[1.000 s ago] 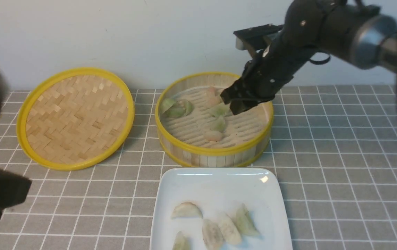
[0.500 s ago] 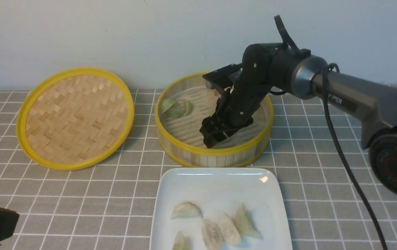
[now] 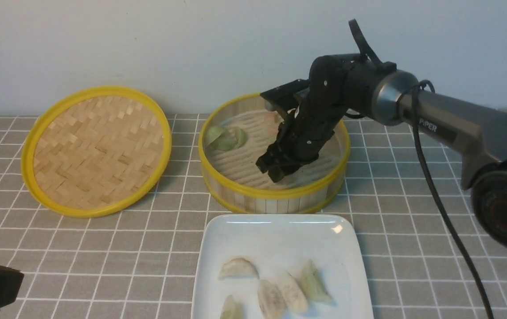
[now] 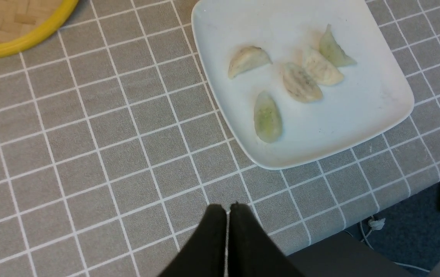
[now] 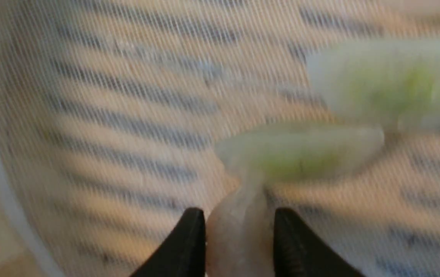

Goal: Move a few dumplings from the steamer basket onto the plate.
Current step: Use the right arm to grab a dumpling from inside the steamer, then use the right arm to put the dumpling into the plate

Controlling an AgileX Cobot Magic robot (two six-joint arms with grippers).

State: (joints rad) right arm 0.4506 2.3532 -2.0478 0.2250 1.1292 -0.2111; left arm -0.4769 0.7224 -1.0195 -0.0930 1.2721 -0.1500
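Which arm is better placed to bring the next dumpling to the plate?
Right. The right end effector is inside the basket, closed on a pale dumpling. The left end effector is shut, over the table beside the plate.

A: A kitchen?

B: More a robot lab dressed as one. An arm [image 3: 448, 120] marked PIPER reaches over a grey checked cloth [image 3: 413, 177].

A: The steamer [image 3: 275, 201], lid [image 3: 96, 150] and plate [image 3: 280, 235] of dumplings [image 3: 293, 292] say dining.

B: Props. The wall [image 3: 147, 44] is bare, and past the table's edge a cable [image 4: 374, 224] lies loose on a dark floor [image 4: 408, 238].
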